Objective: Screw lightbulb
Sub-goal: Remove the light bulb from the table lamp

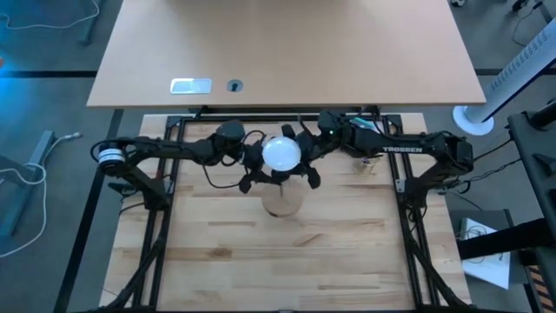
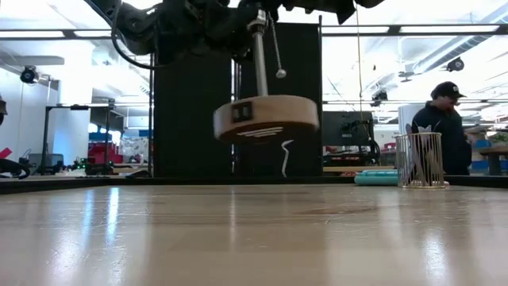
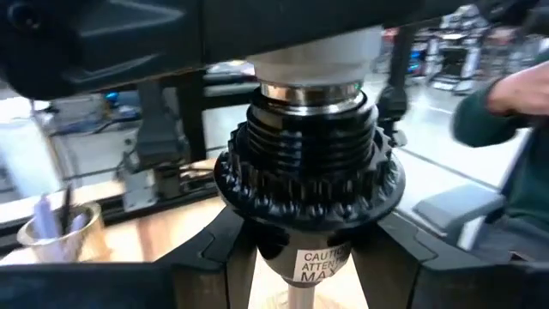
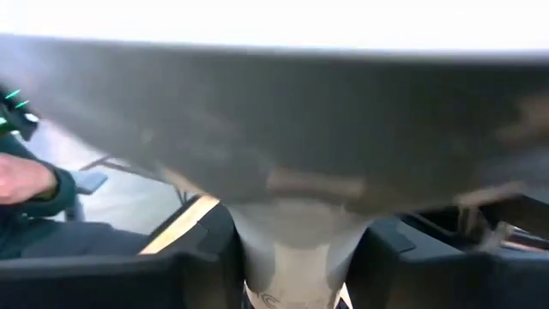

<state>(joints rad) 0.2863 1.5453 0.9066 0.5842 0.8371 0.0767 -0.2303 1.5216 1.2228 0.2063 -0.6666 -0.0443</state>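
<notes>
Step in hand: threading the bulb into its socket, by my judgement. The two arms meet above the middle of the table with the parts raised in the air.

Wooden disc (image 2: 266, 117): nearest to the low camera, hanging clear of the table (image 2: 254, 238) on a pale stem, slightly tilted.

Black socket (image 3: 309, 163): in the left wrist view its ribbed collar fills the centre, with a metal ring and a pale neck entering at 12 o'clock.

Left gripper (image 3: 296, 257): fingers pressed against the socket's narrow lower part from either side, pinching it.

Lightbulb (image 1: 281, 152): the white globe sits at the centre of the high view, over the disc. In the right wrist view its pale neck runs down between the fingers.

Right gripper (image 4: 296, 257): fingers closed on the bulb's neck, reaching in from 3 o'clock in the high view.

Next move calls for: keeping neck and socket on one axis while the right wrist turns; how deep the thread sits I cannot tell.

Far background: a person (image 2: 441, 119) at 3 o'clock in the low view, behind a wire cup (image 2: 421, 159).
</notes>
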